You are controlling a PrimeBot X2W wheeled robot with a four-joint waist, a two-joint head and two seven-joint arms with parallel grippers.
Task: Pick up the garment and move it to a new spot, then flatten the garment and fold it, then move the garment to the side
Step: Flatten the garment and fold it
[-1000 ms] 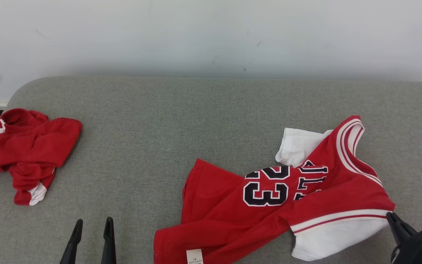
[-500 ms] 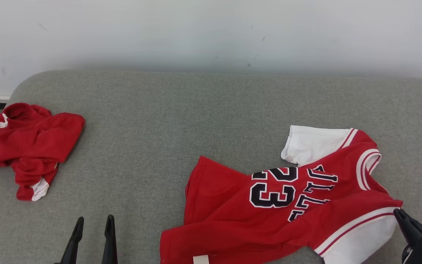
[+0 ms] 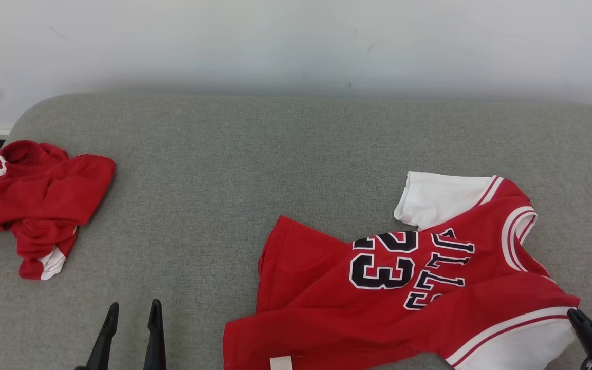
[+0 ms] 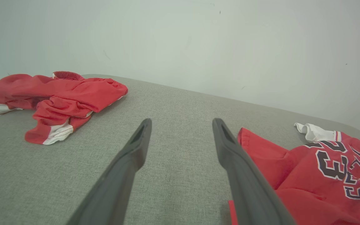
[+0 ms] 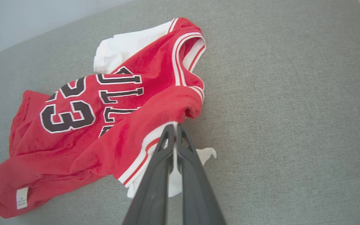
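The garment (image 3: 321, 303) is a red jersey with a black 23 and white sleeves, lying crumpled on the right half of the grey cushion (image 3: 275, 154). My right gripper (image 3: 575, 314) is at its near right corner, shut on the white-and-red sleeve edge. The right wrist view shows those fingers pinched together on the striped trim of the garment (image 5: 105, 125), with the right gripper (image 5: 175, 126) well above the cushion. My left gripper (image 3: 132, 307) stands open at the lower left, holding nothing. From the left wrist, the left gripper (image 4: 181, 122) sits left of the garment (image 4: 323, 175).
A second red garment with white trim (image 3: 39, 200) lies bunched at the cushion's far left edge, also seen as the red bundle (image 4: 61, 97) from the left wrist. A pale wall (image 3: 296, 46) runs behind the cushion. Bare grey fabric lies between the two garments.
My right gripper has pulled the sleeve to the right, and the jersey's raised collar side has dropped flatter and spread out. The head camera has tilted slightly. The left gripper has stayed put.
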